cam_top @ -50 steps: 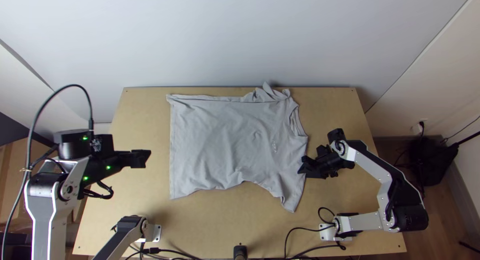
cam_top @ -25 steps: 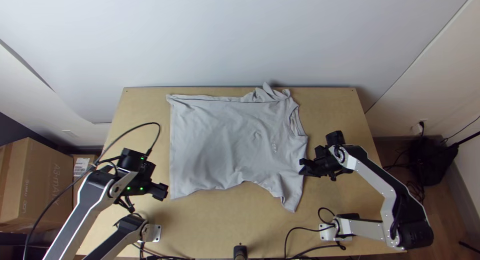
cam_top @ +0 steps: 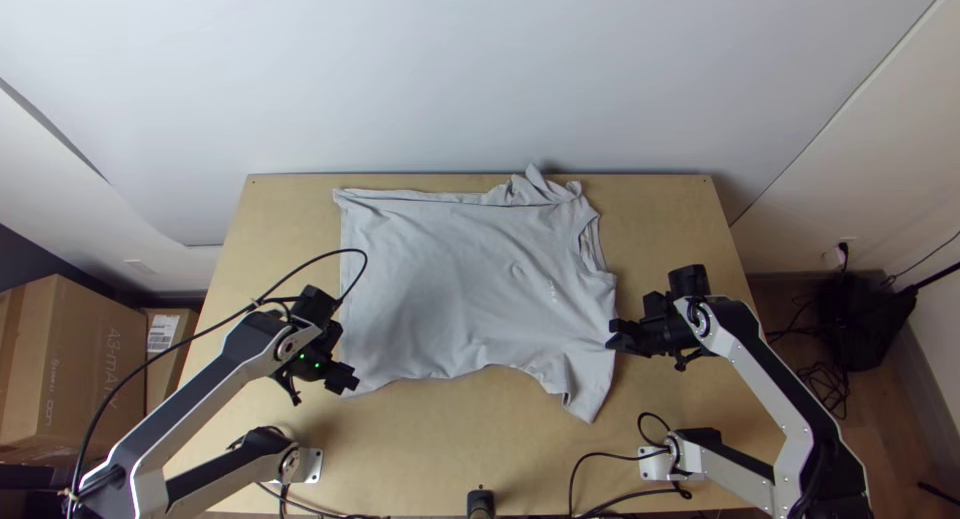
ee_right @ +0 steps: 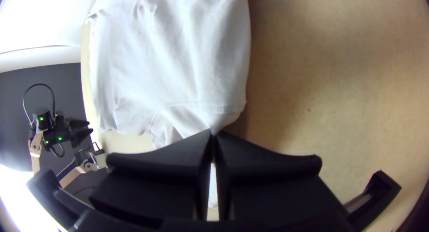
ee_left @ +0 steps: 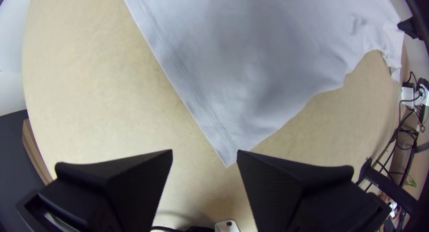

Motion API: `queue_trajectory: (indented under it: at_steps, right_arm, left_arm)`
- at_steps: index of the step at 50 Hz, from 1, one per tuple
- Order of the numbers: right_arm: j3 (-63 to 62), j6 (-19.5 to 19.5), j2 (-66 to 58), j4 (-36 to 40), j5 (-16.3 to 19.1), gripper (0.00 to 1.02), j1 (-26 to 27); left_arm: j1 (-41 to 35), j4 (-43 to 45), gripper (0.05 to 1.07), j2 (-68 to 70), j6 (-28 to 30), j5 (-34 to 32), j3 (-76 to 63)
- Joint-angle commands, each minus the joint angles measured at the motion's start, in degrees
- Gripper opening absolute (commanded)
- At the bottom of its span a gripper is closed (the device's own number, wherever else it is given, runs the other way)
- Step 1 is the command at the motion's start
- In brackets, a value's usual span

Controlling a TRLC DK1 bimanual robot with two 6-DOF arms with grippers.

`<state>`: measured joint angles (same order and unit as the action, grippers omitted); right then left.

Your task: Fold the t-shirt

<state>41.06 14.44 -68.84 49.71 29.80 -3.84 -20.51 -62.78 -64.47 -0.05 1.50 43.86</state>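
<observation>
In the top view my left gripper (cam_top: 345, 379) is at the near left corner of the grey t-shirt (cam_top: 450, 289), which lies mostly spread, bunched at its far right. In the left wrist view my left gripper (ee_left: 204, 156) stands open, the corner of the t-shirt (ee_left: 250, 66) close to one fingertip, nothing held. My right gripper (cam_top: 613, 336) is at the shirt's right edge, by the near sleeve. The right wrist view has my right gripper (ee_right: 213, 133) shut on the t-shirt (ee_right: 178, 66), a pinch of its shoulder edge between the fingertips.
The wooden table (cam_top: 460, 449) has bare wood on all sides of the shirt, widest along its near side. Black cables (cam_top: 600, 474) run along the table's near edge. Cardboard boxes (cam_top: 80, 369) stand on the floor beyond the left edge.
My left gripper has come from the table's left side toward the viewer and rightward to the shirt's near left corner. My right gripper has risen slightly, the shirt edge there moving a little with it.
</observation>
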Motion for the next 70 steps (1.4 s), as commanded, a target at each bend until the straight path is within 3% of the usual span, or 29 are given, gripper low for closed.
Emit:
queue_trajectory:
  at_steps: [1,13,19,29,30,35,37,46,59,70]
  right_arm:
    - [-0.36,0.94,1.43,1.79,-0.27,0.02,0.41]
    - [0.6,1.91,2.57,2.41,-0.27,0.02,0.41]
    - [0.87,2.09,2.83,2.49,-0.27,0.02,0.41]
    - [1.31,2.44,3.36,2.58,-0.27,0.02,0.32]
    - [1.39,2.44,3.54,2.58,-0.18,0.02,0.23]
    - [1.83,2.44,4.15,3.2,-0.27,0.02,0.23]
    - [2.1,2.44,4.33,3.55,-0.27,0.02,0.32]
    - [4.21,0.68,5.29,6.45,-0.36,0.02,3.48]
    - [7.46,-6.53,10.04,7.68,-0.36,0.02,8.32]
    - [13.61,-6.35,12.94,4.34,-0.36,0.02,7.62]
  left_arm:
    - [-1.55,0.21,0.67,-3.74,-2.49,-0.79,-1.14]
    - [-5.85,0.29,0.67,-9.8,-6.19,-1.23,-0.88]
    - [-6.91,0.38,0.76,-12.7,-7.33,-1.32,-0.97]
    - [-8.23,2.4,0.75,-14.99,-8.38,-1.85,-1.67]
    - [-8.58,2.58,0.72,-15.25,-8.47,-1.85,-1.76]
    - [-10.16,6.09,0.18,-14.81,-8.82,-1.76,-2.9]
    - [-10.69,6.62,0.08,-14.55,-8.82,-1.76,-3.07]
    - [-10.42,6.18,0.08,-11.47,-8.21,-1.5,-2.37]
    - [2.41,4.07,0.08,-3.38,-6.8,-1.41,8.09]
    - [9.7,8.91,0.08,0.92,-7.15,-1.41,15.91]
